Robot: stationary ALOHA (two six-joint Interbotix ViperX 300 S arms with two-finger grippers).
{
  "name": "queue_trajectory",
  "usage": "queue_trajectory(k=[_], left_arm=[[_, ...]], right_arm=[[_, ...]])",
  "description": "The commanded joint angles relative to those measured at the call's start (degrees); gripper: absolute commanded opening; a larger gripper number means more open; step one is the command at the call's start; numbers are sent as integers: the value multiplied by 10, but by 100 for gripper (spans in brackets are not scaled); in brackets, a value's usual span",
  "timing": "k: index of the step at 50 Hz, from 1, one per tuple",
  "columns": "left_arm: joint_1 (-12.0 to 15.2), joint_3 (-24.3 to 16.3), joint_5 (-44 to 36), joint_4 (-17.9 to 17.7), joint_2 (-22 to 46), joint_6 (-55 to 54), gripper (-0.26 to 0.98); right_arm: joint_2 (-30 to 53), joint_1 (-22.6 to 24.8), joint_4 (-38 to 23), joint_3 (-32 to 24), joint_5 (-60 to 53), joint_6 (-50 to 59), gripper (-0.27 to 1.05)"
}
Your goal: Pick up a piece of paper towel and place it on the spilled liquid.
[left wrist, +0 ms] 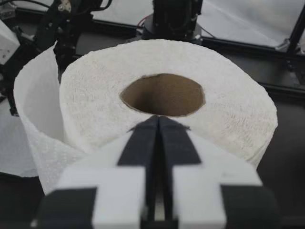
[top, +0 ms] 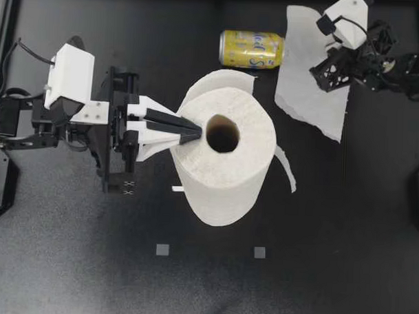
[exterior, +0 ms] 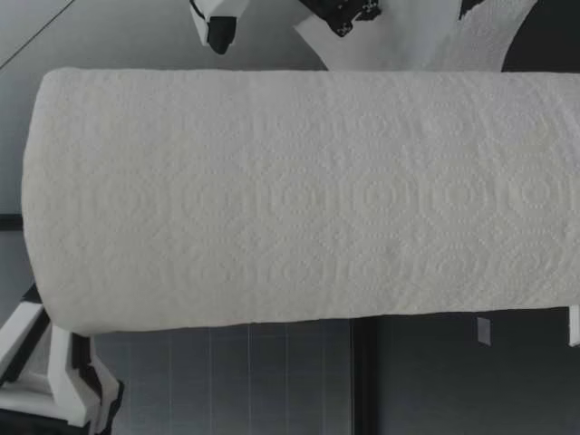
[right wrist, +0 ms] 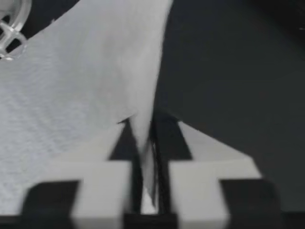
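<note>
While my left gripper (top: 195, 132) holds its clenched, empty fingers over the top of the upright paper towel roll (top: 229, 182) mid-worktop, my right gripper (top: 331, 70) pinches a torn paper towel sheet (top: 301, 81) near the far right corner, just beside a tipped yellow can (top: 252, 49).

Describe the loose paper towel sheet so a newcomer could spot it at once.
Find the big upright paper towel roll in the middle, then the yellow can lying near it. The torn sheet spreads beside the can's end; unlike the roll's loose tail, it is detached and pinched in my right gripper.
</note>
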Motion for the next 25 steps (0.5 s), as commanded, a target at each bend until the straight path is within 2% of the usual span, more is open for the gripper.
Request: queue_trajectory(k=[1, 4, 8, 17, 25], left_arm=[[5, -3, 4, -1, 4, 1, 9], [5, -3, 4, -1, 4, 1, 9], [5, -3, 4, -1, 4, 1, 9], [5, -3, 4, -1, 4, 3, 9], [5, -3, 4, -1, 3, 4, 9]], right_arm=[[-3, -11, 0, -17, 6, -1, 46], [0, -17, 1, -21, 11, -1, 61], [-4, -18, 1, -23, 33, -4, 72], [-18, -18, 5, -22, 71, -25, 70], [-51, -18, 33, -21, 93, -77, 70]])
